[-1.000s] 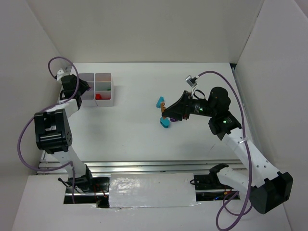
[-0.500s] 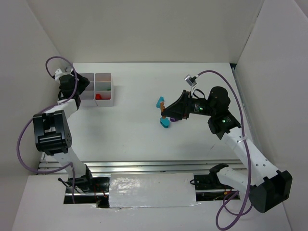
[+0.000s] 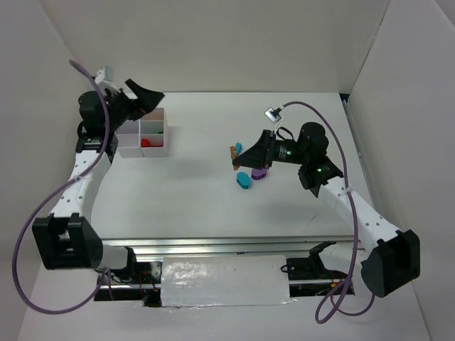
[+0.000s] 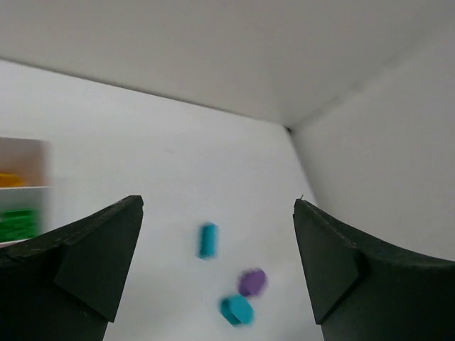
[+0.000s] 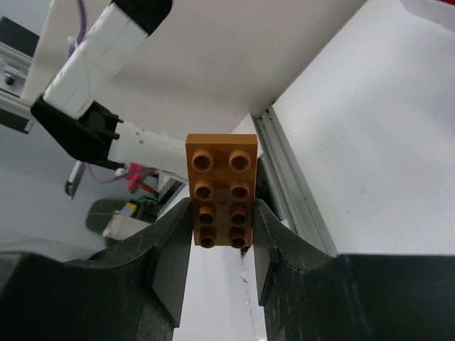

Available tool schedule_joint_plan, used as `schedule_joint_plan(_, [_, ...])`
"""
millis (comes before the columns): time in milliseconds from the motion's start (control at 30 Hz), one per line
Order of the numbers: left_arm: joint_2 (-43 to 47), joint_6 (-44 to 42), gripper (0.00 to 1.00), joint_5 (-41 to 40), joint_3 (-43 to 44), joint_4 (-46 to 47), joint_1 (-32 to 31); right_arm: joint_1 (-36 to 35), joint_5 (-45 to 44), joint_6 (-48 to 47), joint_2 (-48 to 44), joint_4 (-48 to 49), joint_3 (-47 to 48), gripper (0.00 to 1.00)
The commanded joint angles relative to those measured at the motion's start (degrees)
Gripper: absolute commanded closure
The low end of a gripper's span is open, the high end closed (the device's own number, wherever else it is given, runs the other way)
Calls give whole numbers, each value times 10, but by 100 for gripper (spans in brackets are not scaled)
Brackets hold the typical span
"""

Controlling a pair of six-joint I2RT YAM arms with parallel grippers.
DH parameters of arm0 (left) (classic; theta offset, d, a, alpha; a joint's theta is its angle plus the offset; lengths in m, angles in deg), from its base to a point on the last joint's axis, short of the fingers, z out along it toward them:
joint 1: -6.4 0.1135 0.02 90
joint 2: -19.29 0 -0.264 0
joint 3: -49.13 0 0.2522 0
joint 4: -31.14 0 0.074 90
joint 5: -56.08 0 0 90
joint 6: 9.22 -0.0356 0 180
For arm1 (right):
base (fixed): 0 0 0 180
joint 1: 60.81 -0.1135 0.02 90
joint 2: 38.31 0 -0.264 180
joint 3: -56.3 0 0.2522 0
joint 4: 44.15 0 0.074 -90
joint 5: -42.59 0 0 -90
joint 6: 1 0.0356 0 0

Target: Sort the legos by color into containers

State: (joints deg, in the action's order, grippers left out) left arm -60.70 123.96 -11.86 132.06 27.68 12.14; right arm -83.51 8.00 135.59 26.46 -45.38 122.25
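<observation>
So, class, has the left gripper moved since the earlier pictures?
Yes. The left gripper has swung from the white tray's left side to above its far edge.

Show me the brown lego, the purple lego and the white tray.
brown lego [image 5: 221,190]: right wrist view, middle of its studded face.
purple lego [image 4: 252,282]: left wrist view, its middle.
white tray [image 3: 144,151]: top view, near wall.

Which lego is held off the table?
The brown one, clamped in the right gripper; the two teal legos and the purple one lie loose on the table.
</observation>
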Motion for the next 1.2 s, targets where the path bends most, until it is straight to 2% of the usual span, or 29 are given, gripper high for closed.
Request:
schedule_joint_plan(0, [53,-6,1,200,10,-27,-92,-4,28,70,24,107,28,100])
schedule_joint_plan(100, [70,58,1,335,-29,57,-163,-6,46,106,44,151,37,100])
schedule_joint_plan(133, [74,59,1,336,-29,138,-179,-7,50,113,45,164,36,100])
schedule_joint_plan(167, [77,133,1,366,-46,161,-202,-8,57,125,46,175,34,100])
schedule_joint_plan(367, [77,224,2,419,-57,258,-282,-20,92,184,46,297,18,100])
schedule_joint_plan(500, [76,250,5,409,-63,270,-311,-36,80,171,33,289,13,100])
schedule_joint_plan(600, [77,293,8,403,-73,331,-312,-46,68,143,25,260,10,100])
schedule_joint_plan(700, [71,292,12,404,-64,319,-315,-57,58,136,17,255,2,100])
schedule_joint_plan(733, [70,292,18,409,-62,319,-318,-58,50,132,16,250,4,100])
schedule_joint_plan(800, [71,294,23,409,-61,316,-320,-61,43,115,12,229,6,100])
schedule_joint_plan(1067, [66,227,27,406,-25,211,-346,-72,23,93,14,207,19,100])
schedule_joint_plan(1167, [58,221,42,407,-17,195,-348,-74,19,85,18,196,24,100])
